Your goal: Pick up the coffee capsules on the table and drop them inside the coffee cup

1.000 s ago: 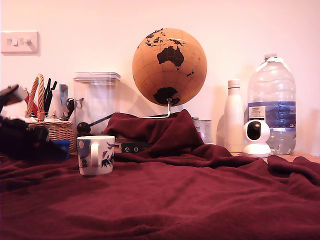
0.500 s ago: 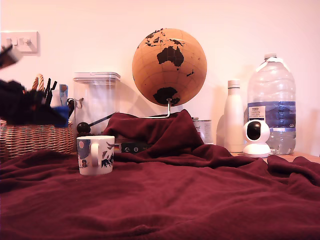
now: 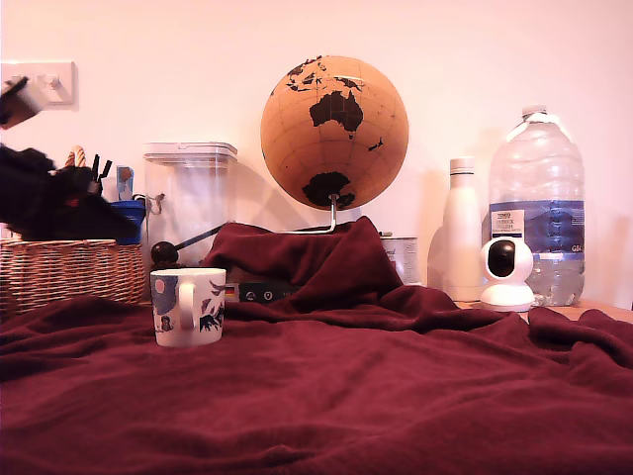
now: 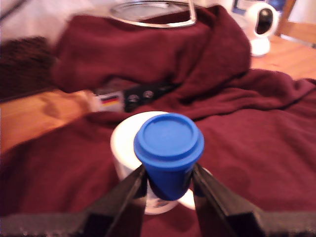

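Overhead, the gripper point(image 4: 168, 185) pinches the blue coffee capsule point(image 4: 169, 153) between its two black fingers point(image 4: 129, 195), closed snugly on its sides. Lower and to the right sits the white coffee cup point(image 4: 129, 148) on the dark-red fleece cloth point(image 4: 266, 138), near the exterior view's left.

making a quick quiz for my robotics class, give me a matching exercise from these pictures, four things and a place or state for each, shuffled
Things:
1. blue capsule
2. coffee cup
3. globe
4. small white camera

Places or states:
A. standing on the red cloth, handle toward the exterior camera
B. beside the big water bottle, at the exterior view's right
C. gripped in the claw, higher than the cup
D. on a metal stand behind the heaped cloth

Pairs: 1-C, 2-A, 3-D, 4-B
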You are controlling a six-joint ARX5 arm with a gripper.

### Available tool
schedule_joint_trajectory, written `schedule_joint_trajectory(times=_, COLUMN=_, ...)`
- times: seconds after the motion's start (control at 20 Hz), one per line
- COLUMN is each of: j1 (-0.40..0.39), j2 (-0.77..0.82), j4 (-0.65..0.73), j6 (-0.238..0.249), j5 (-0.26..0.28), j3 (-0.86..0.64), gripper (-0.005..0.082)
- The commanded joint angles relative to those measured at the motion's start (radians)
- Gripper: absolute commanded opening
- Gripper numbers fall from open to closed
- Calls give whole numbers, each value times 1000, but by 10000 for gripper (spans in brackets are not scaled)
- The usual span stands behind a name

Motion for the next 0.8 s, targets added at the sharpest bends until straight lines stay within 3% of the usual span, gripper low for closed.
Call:
schedule_joint_trajectory(times=0.0, j1=-31, j2=-8, j4=-24, j6=-10, j5=-19, j3=64, gripper=163)
schedule_joint_trajectory(times=0.4, j1=-91, j2=1, j4=-336, j6=10, j5=-128, j3=306, gripper=163)
schedule_joint_trajectory(times=0.75, j1=-92, j2=55, j4=-514, j6=43, j5=-143, j3=428, gripper=163)
